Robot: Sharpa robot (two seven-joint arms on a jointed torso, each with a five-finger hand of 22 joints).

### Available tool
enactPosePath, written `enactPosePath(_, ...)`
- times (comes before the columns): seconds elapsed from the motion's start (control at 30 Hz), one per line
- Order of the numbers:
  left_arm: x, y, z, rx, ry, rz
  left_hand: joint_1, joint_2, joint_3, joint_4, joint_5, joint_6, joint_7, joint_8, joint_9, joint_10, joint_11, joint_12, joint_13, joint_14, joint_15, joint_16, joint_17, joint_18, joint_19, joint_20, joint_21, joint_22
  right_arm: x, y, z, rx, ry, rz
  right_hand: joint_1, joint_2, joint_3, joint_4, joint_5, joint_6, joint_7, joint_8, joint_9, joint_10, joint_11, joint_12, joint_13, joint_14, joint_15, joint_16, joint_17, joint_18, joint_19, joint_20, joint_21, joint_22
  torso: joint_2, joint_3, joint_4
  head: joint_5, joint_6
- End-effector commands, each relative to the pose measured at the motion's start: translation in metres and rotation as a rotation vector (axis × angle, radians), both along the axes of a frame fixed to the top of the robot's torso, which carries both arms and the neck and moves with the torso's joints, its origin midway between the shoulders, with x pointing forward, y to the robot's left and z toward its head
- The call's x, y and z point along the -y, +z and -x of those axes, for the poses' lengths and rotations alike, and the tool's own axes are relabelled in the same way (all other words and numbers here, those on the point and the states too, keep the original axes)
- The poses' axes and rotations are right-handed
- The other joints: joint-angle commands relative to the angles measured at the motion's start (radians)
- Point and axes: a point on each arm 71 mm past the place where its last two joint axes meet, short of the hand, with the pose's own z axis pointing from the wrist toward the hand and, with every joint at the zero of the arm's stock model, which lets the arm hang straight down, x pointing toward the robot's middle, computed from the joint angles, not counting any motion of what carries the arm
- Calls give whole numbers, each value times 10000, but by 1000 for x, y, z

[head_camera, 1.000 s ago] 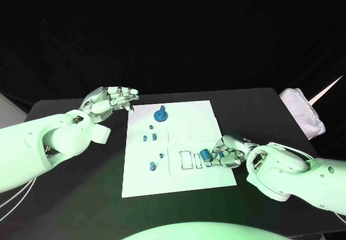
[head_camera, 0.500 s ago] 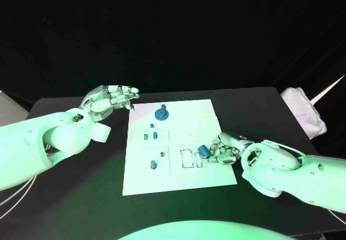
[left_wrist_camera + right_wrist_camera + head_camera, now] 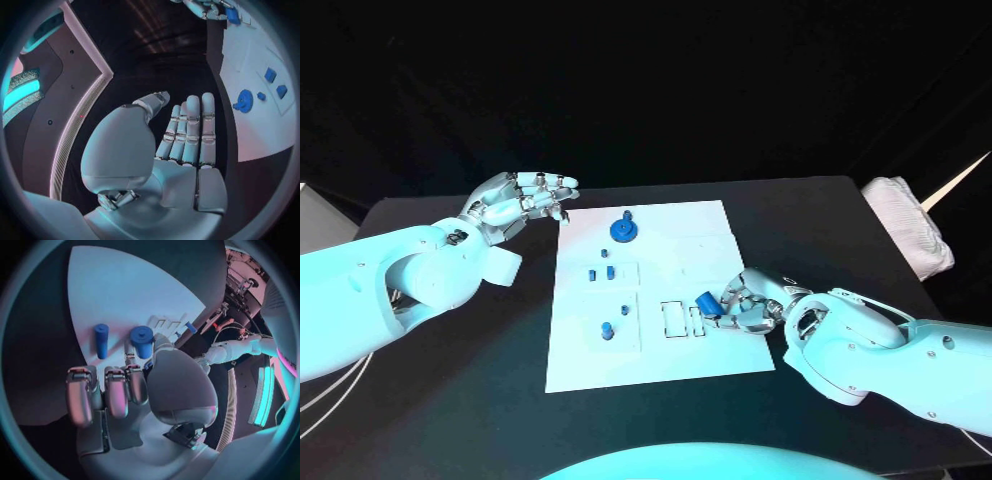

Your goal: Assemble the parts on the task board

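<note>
At the task board's (image 3: 661, 360) right edge, the right robot hand (image 3: 750, 305) pinches a blue cylinder (image 3: 710, 300) above the slots; a loose, tilted grip could jam it. The left robot hand (image 3: 519, 200) hovers empty, fingers apart.

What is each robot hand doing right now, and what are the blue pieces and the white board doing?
Left hand: raised beside the board, holding nothing.
Right hand: holding a blue cylinder.
Round blue part: resting on the board.
Small blue parts: sitting on the board.
Task board: lying flat on the table.
</note>
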Motion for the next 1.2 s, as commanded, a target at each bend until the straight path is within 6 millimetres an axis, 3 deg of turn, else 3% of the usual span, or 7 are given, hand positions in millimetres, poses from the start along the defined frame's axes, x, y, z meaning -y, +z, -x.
enactPosePath(0.03, 2, 1, 0, 8, -167, 123, -39, 81, -30, 9, -47, 68, -13, -29, 9, -87, 7, 56, -17, -37, -11, -47, -14, 136, 67, -22, -43, -9, 0, 10, -1, 195, -410, -749, 144, 38, 68, -2, 47, 144, -77, 76, 81, 248, -71, 53, 1375, 1024, -66, 40, 2504, -147, 940, -80, 68, 2473, -1, -6, 1, -22, 44)
enactPosePath(0.2, 3, 1, 0, 8, -176, 126, -39, 81, -30, 9, -47, 68, -13, -29, 9, -87, 7, 56, -17, -37, -11, -47, -14, 136, 67, -22, -43, -9, -3, 25, -3, 508, -481, -1193, 183, 73, 123, -7, 79, 174, -104, 93, 76, 256, -97, 43, 1378, 1030, -88, 47, 2532, -159, 958, -101, 121, 2500, 10, 5, 8, -28, 58)
enactPosePath(0.37, 3, 1, 0, 7, -181, 127, -39, 81, -30, 9, -47, 68, -13, -29, 9, -87, 7, 56, -17, -37, -11, -47, -14, 136, 67, -22, -43, -9, -6, 29, -4, 363, -425, -1225, 209, 54, 145, -11, 21, 187, -115, 100, 70, 264, -109, 41, 1384, 1028, -101, 45, 2523, -159, 957, -114, 120, 2500, 15, -6, 7, -10, 64)
enactPosePath(0.57, 3, 1, 0, 2, -162, 118, -39, 81, -30, 9, -47, 68, -13, -29, 9, -87, 7, 56, -17, -37, -11, -47, -14, 136, 67, -22, -43, -9, -11, 24, -5, -200, -297, -1100, 183, 21, 169, 6, -163, 209, -118, 111, 52, 266, -117, 14, 1381, 1025, -115, 41, 2512, -155, 951, -135, 102, 2493, 24, 1, -20, 63, 27)
enactPosePath(0.97, 4, 1, 0, -7, -192, 126, -50, 98, -37, 29, -43, 71, -15, -29, 11, -91, 6, 60, -22, -39, -10, -50, -20, 136, 74, -21, -67, -25, -35, 12, -1, -866, 271, -943, -154, -30, 88, 15, -405, 269, -122, 159, 32, 272, -116, -33, 1386, 1018, -114, 31, 2481, -148, 940, -141, 70, 2481, 23, 3, 20, 77, -30)
enactPosePath(1.1, 4, 1, 1, -8, -195, 127, -50, 98, -37, 29, -43, 71, -15, -29, 11, -91, 6, 60, -22, -39, -10, -50, -20, 136, 74, -21, -67, -25, -40, 9, -1, -989, 381, -847, -218, -29, 70, 16, -457, 300, -134, 185, 36, 278, -124, -35, 1395, 1019, -120, 32, 2486, -148, 940, -144, 69, 2481, 22, -9, 18, 97, -51)
enactPosePath(1.2, 4, 1, 1, -8, -189, 124, -50, 98, -37, 29, -43, 71, -15, -29, 11, -91, 6, 60, -22, -39, -10, -50, -20, 136, 74, -21, -67, -25, -43, 7, 0, -1066, 440, -815, -253, -25, 61, 17, -488, 307, -137, 194, 36, 277, -128, -43, 1392, 1018, -123, 30, 2478, -147, 938, -145, 64, 2479, 29, 2, -2, 114, -58)
